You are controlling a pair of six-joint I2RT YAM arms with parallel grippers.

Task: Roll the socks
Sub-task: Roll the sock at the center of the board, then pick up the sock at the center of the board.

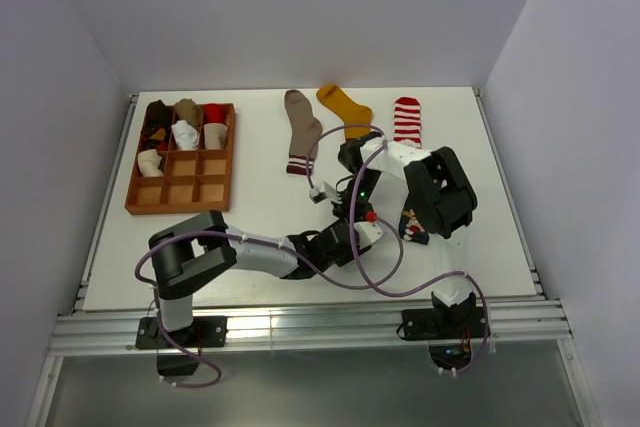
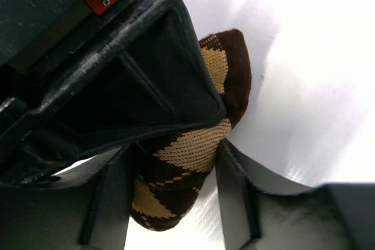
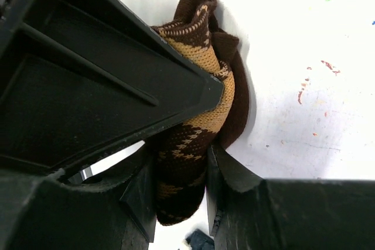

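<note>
Closest to the lens, the left fingers (image 2: 231, 194) are standing partly apart and pressing on the argyle sock (image 2: 176, 162). Its brown and tan bundle is filling the gap between them and touching both inner faces. The right fingers (image 3: 220, 188) are gripping the same sock from the facing side, standing narrower and squeezing the fabric into a tight fold. Each wrist view is also showing the other arm's black finger housing looming over the bundle.

The argyle sock is resting on the white tabletop (image 1: 260, 197), well to the right of the wooden tray (image 1: 200, 190) and nearer the arm bases than the tray, where both wrists are meeting. To the tray's right and level with its far rows, the taupe sock (image 1: 302, 132), the mustard sock (image 1: 345, 109) and the red-white striped sock (image 1: 406, 120) are lying flat side by side. The navy sock (image 1: 412, 227) is peeking out from under the right arm, even farther to the tray's right. Rolled socks (image 1: 185, 134) are sitting in the tray's far compartments.
</note>
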